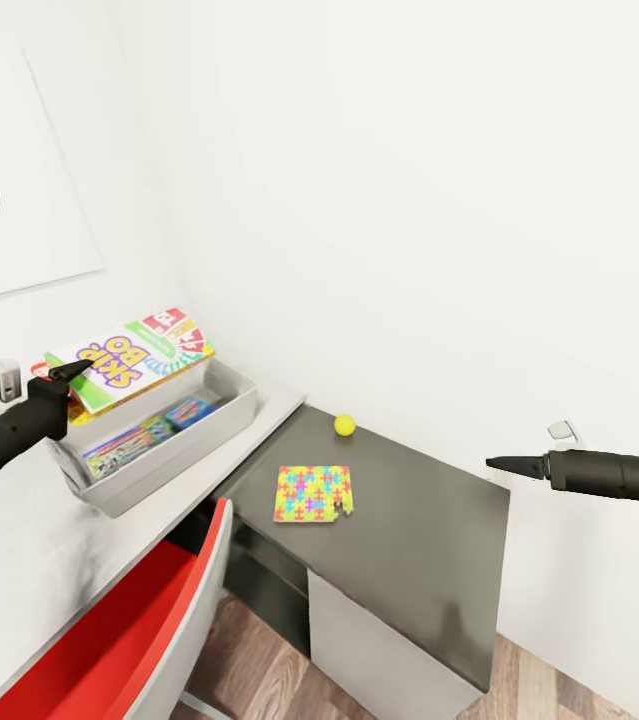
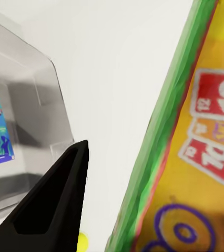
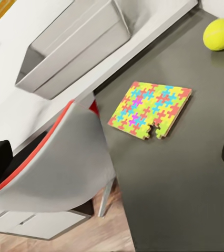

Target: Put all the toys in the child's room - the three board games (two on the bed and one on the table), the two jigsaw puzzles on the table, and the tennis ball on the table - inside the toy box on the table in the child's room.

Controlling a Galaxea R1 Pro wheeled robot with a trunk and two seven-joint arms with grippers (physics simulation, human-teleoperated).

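Dark matte desk wing [image 1: 429,520] bears flat puzzle [image 1: 313,493]; left hand [image 1: 69,372] pinches glossy SKIP BO box [image 1: 134,358].

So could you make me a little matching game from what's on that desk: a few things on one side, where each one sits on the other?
Things:
1. SKIP BO game
2. tennis ball
3. jigsaw puzzle
4. blue board game

Places:
A. lying flat on the dark wing, near its front edge
B. inside the toy box, on its floor
C. held in the left claw above the bin
D. on the dark wing, close to the wall

Pairs: 1-C, 2-D, 3-A, 4-B
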